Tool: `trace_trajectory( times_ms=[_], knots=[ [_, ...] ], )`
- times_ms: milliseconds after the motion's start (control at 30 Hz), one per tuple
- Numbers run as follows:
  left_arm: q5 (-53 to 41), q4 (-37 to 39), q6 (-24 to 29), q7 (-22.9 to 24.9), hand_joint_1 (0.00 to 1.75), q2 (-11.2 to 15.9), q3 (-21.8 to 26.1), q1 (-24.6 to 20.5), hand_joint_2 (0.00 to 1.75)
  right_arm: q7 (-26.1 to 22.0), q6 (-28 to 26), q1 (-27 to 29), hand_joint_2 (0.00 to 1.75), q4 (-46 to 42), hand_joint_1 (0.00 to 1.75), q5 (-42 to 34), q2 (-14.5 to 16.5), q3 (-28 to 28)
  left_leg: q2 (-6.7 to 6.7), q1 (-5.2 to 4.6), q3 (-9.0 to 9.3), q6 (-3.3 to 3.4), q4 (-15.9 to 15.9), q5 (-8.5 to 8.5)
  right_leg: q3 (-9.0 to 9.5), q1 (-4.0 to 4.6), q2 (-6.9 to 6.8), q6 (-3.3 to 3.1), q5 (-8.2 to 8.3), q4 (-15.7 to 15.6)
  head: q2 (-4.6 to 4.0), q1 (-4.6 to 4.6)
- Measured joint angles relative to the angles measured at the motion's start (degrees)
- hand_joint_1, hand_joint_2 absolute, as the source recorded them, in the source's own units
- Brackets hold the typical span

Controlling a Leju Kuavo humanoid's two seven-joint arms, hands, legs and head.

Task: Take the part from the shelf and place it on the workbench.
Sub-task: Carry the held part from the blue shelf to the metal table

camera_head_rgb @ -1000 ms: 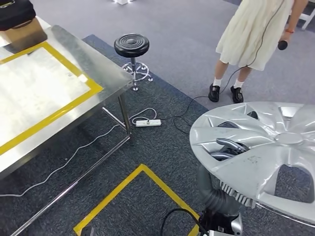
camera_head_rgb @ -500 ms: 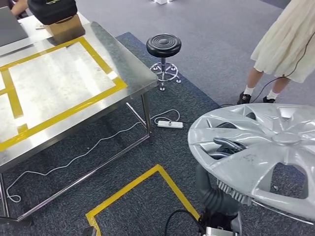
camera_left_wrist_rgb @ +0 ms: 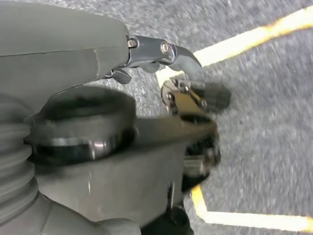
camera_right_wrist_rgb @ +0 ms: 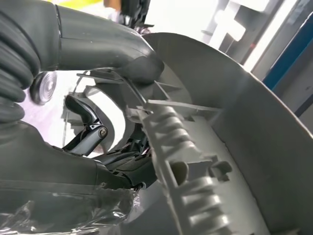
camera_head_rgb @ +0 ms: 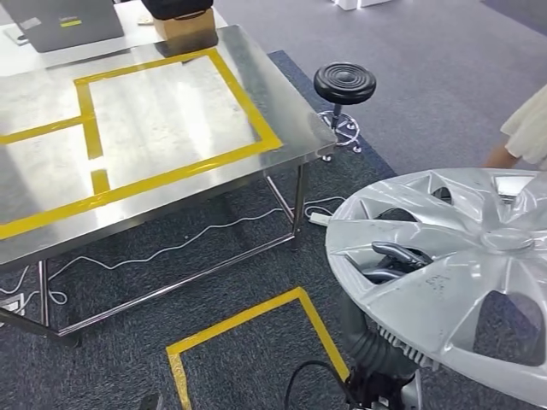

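Observation:
The part is a large silver wheel cover (camera_head_rgb: pixel 451 282) with several spokes, held flat at the lower right of the head view, off the steel workbench (camera_head_rgb: pixel 161 120). My right hand (camera_head_rgb: pixel 390 256) grips it from below, dark fingers reaching up through one of its openings. The right wrist view shows that hand (camera_right_wrist_rgb: pixel 92 132) hooked around the ribbed inner rim of the wheel cover (camera_right_wrist_rgb: pixel 239 122). The workbench, marked with yellow tape, stands ahead to the left. My left hand (camera_left_wrist_rgb: pixel 162 54) hangs over the carpet, its fingers loosely extended with nothing in them.
A black stool (camera_head_rgb: pixel 345 83) stands past the bench's right corner. A white power strip (camera_head_rgb: pixel 319 219) and cables lie on the carpet by the bench leg. Yellow floor tape (camera_head_rgb: pixel 258 316) marks a square below me. A person (camera_head_rgb: pixel 526 132) stands at the right edge. A laptop (camera_head_rgb: pixel 64 21) and box (camera_head_rgb: pixel 184 26) sit at the bench's back.
The camera has turned left: workbench and stool slid right in the picture, and the person has almost left at the right edge. The wheel cover stays held in my right hand.

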Motion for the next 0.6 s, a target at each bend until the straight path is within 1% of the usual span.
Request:
trace_trajectory(
  times_ms=[33,67,100,133,167,200,233,267,300,333,367,400,433,467,500,533,567,600],
  knots=[
    [-0.1,0.0,-0.1,0.0,0.00,0.0,0.0,-0.1,1.75,0.1,0.0,0.0,1.75,-0.1,1.75,0.0,0.0,0.0,-0.70,0.11,-0.01,0.19,0.0,0.02,-1.65,-0.05,1.66,0.17,-1.80,3.5,0.00,0.19],
    [-0.2,0.0,-0.1,0.0,0.00,0.0,0.0,-0.1,1.75,0.2,0.0,0.0,1.75,-0.1,1.75,0.0,0.0,0.0,-1.45,0.14,-0.03,0.34,0.0,0.04,-3.61,-0.06,2.50,0.22,-3.56,7.5,0.00,0.29],
    [-0.3,0.0,-0.2,0.0,0.00,0.0,0.0,-0.2,1.75,0.3,0.0,0.0,1.75,-0.1,1.75,0.0,0.0,0.0,-2.25,0.14,-0.03,0.41,0.0,0.04,-5.39,-0.06,2.82,0.23,-4.66,10.9,0.00,0.34],
    [-0.4,0.0,-0.3,0.0,0.00,0.0,0.0,-0.1,1.75,0.4,0.0,0.0,1.75,-0.1,1.75,0.1,0.0,0.0,-3.10,0.14,0.00,0.42,0.0,0.04,-6.48,-0.06,2.94,0.21,-4.74,12.6,0.00,0.36],
    [-0.4,0.0,-0.3,-0.1,0.00,0.0,0.0,-0.1,1.75,0.5,0.0,0.0,1.75,-0.1,1.75,0.1,0.0,0.0,-3.94,0.16,0.07,0.39,0.0,0.06,-6.51,-0.09,3.02,0.14,-3.67,12.1,0.00,0.36],
    [-0.4,0.0,-0.4,-0.2,0.00,0.0,0.0,-0.1,1.75,0.5,0.0,0.0,1.75,-0.1,1.75,0.1,0.0,0.0,-4.85,0.21,0.17,0.33,0.0,0.07,-5.44,-0.17,3.28,0.06,-1.64,9.4,0.00,0.36],
    [-0.4,0.0,-0.4,-0.3,0.00,0.0,0.0,-0.1,1.75,0.5,0.0,0.0,1.75,-0.1,1.75,0.2,0.0,0.0,-5.71,0.26,0.24,0.19,0.0,0.08,-3.72,-0.37,4.30,0.04,0.59,5.4,0.00,0.38],
    [-0.4,0.0,-0.4,-0.5,0.00,0.0,0.0,-0.2,1.75,0.5,0.0,0.0,1.75,-0.1,1.75,0.4,0.0,0.0,-6.53,0.24,0.19,-0.06,0.2,0.09,-2.01,-0.66,5.81,0.03,2.12,1.5,0.00,0.40],
    [-0.4,0.0,-0.5,-0.6,0.00,0.0,0.0,-0.2,1.75,0.5,0.0,0.0,1.75,-0.1,1.75,0.5,0.0,0.0,-7.29,0.25,0.03,-0.39,0.2,0.18,-0.71,-0.90,7.15,-0.06,3.06,-1.4,0.00,0.39],
    [-0.4,0.0,-0.5,-0.7,0.00,0.1,0.0,-0.3,1.75,0.5,0.0,0.0,1.75,-0.1,1.75,0.7,0.0,0.0,-7.89,0.27,-0.21,-0.77,0.2,0.32,-0.11,-1.02,8.19,-0.20,3.24,-2.8,0.00,0.41],
    [-0.4,0.0,-0.5,-0.7,0.00,0.1,0.0,-0.2,1.75,0.4,0.0,0.0,1.75,-0.1,1.75,0.8,0.0,0.0,-8.46,0.36,-0.45,-1.18,0.2,0.52,0.01,-0.95,8.35,-0.52,3.08,-3.1,0.01,0.39],
    [-0.4,0.0,-0.5,-0.7,0.00,0.1,0.0,-0.2,1.75,0.3,0.0,0.0,1.75,-0.2,1.75,0.9,0.0,0.0,-9.03,0.53,-0.61,-1.56,0.0,0.73,0.04,-0.88,7.78,-0.94,3.22,-3.1,0.01,0.37],
    [-0.4,0.0,-0.5,-0.7,0.00,0.1,0.0,-0.1,1.75,0.2,0.0,0.0,1.75,-0.2,1.75,0.9,0.0,0.0,-8.89,0.58,-0.73,-1.88,0.0,0.70,0.11,-0.84,7.12,-1.34,3.34,-3.2,0.01,0.39],
    [-0.3,0.0,-0.5,-0.7,0.00,0.1,0.1,0.0,1.75,0.1,0.0,0.0,1.75,-0.2,1.75,0.9,0.1,0.0,-8.03,0.52,-1.09,-2.18,0.6,0.20,0.23,-0.87,6.42,-1.75,3.44,-3.4,0.01,0.17],
    [-0.2,0.0,-0.4,-0.6,0.00,0.1,0.1,0.0,1.75,0.0,0.0,0.1,1.75,-0.3,1.75,0.9,0.1,0.0,-6.60,0.41,-1.98,-2.44,2.3,-0.94,0.33,-0.92,5.62,-2.07,3.53,-3.6,0.00,-0.06],
    [-0.1,0.0,-0.3,-0.6,0.00,0.1,0.1,-0.1,1.75,-0.1,0.0,0.2,1.75,-0.4,1.75,0.8,0.1,-0.1,-4.76,0.29,-3.40,-2.64,5.2,-2.61,0.39,-0.84,4.81,-2.30,3.52,-3.6,0.00,-0.32],
    [0.1,0.0,-0.2,-0.6,0.00,0.1,0.3,-0.1,1.75,-0.2,0.0,0.4,1.75,-0.5,1.75,0.8,0.1,-0.1,-3.37,0.25,-5.28,-2.81,9.1,-4.49,0.39,-0.73,3.99,-2.49,3.46,-3.7,0.00,-0.56],
    [0.2,0.0,-0.1,-0.5,0.00,0.1,0.4,-0.2,1.75,-0.3,0.0,0.5,1.75,-0.6,1.75,0.8,0.1,-0.2,-2.60,0.26,-7.10,-2.90,12.7,-5.97,0.39,-0.60,3.12,-2.61,3.39,-3.7,0.00,-0.59]
  ],
)
